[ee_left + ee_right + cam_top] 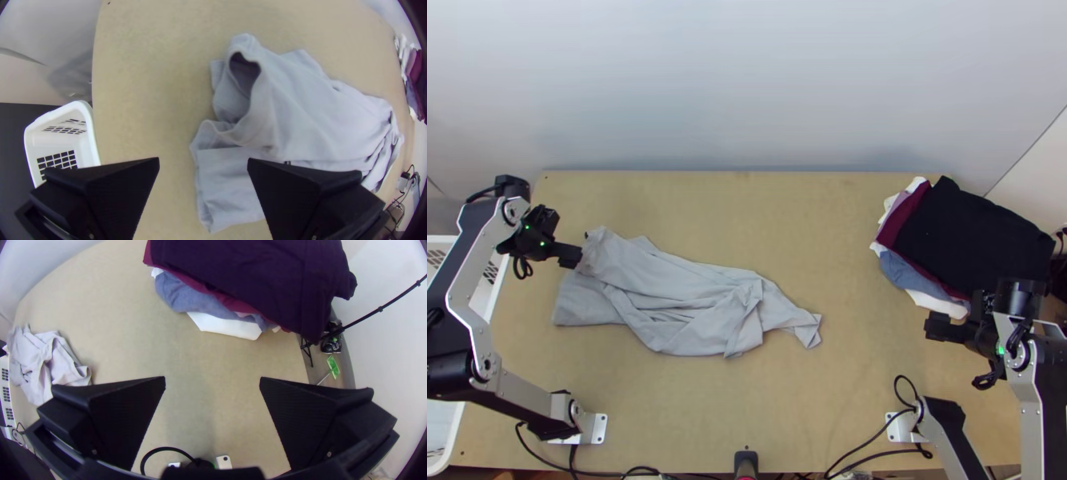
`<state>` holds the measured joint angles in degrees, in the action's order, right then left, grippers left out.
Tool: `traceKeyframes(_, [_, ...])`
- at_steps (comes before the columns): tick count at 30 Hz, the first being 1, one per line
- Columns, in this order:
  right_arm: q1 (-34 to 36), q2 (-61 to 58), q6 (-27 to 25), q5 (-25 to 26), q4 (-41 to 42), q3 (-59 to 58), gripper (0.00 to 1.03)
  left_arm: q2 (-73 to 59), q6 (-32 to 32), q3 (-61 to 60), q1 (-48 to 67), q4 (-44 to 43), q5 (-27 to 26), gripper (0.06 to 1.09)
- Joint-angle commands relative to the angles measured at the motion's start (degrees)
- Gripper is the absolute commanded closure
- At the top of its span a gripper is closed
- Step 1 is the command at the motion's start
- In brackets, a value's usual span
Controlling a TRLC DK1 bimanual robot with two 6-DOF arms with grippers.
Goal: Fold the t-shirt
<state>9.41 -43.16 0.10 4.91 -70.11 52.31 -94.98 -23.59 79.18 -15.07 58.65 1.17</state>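
While a smooth, pale grey wall [747, 80] stands beyond the left gripper [576, 255] and the right gripper [933, 326], the table [787, 416] under them is light wood, matt and faintly mottled. The shirt [691, 288] starts beneath the left gripper and runs toward the right gripper's side — soft grey cloth, bunched lengthwise in long creases. Close to the left gripper, a rounded opening gapes beside a flat, squarish flap; the far end tapers to a crumpled tip. Outward of the left gripper, past the table's edge, sits a white basket [92, 138], its rim rounded, its walls latticed. Just beyond the right gripper lies a pile [971, 232], dark cloth draped over burgundy, blue and white layers with uneven edges. Both grippers stand wide — the left by the shirt's end, the right near the pile.
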Motion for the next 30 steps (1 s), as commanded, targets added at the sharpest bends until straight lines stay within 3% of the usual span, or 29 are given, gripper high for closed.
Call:
traceKeyframes(1, [-0.4,-0.3,0.0,-0.1,-0.1,0.9,0.04,-4.0,-1.6,-1.7,-5.1,-5.0,-0.3,0.12])
traceKeyframes(17, [-0.4,-0.6,0.1,-0.1,-0.6,1.3,0.04,-5.7,2.0,-0.7,-2.6,-1.4,-3.6,0.12])
traceKeyframes(22, [-0.4,-0.6,0.1,-0.1,-0.2,1.2,0.04,-7.3,4.3,2.6,-2.6,2.5,-8.3,0.12])
traceKeyframes(30, [-0.4,-0.7,0.0,-0.1,-0.1,1.1,0.04,-10.0,8.4,4.4,-0.9,-0.5,-9.0,0.16])
